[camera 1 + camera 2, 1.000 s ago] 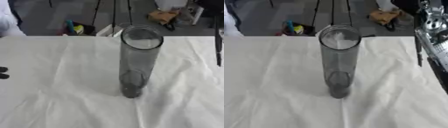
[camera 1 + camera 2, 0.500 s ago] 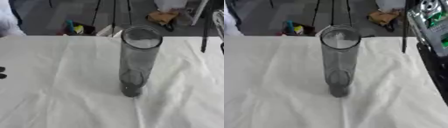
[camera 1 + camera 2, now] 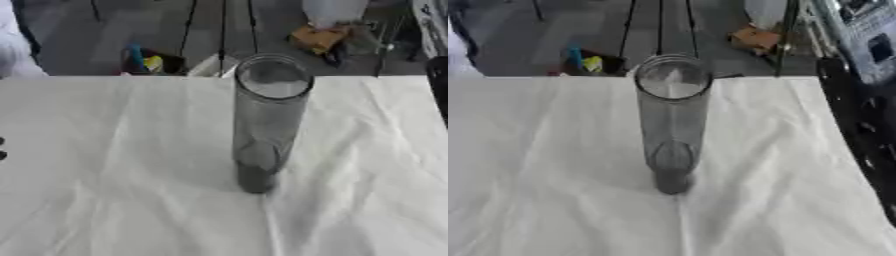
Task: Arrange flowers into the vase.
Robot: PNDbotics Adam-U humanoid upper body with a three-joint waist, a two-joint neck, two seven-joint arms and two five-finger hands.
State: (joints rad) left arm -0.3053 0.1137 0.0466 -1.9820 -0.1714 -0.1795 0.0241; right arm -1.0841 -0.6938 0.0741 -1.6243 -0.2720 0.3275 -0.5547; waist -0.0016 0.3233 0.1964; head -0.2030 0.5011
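Right now the vase is standing upright mid-surface on white cloth, nothing visible inside it, so by my read the task is sitting at step 1: bringing the first flower over. The right hand is showing at the top right corner, silver-grey and blurred; can't tell whether it's spread, pressed together or pinching anything. A thin dark stem-like line is hanging just inboard of that hand, probably the flower, tho no bloom is in view. The vase is sitting to the hand's left and lower, well apart from it.

Next move, imo: carrying the stem further left until its low end is over the vase mouth, then lowering it straight in w/o knocking the rim; tall narrow vase, so it's looking tippy.

Vs 1 s ago: the dark line is sitting closer to the vase, the hand is showing more in frame, and the vase is unmoved. The left hand is only peeking in as dark bits at the left edge; state not readable.
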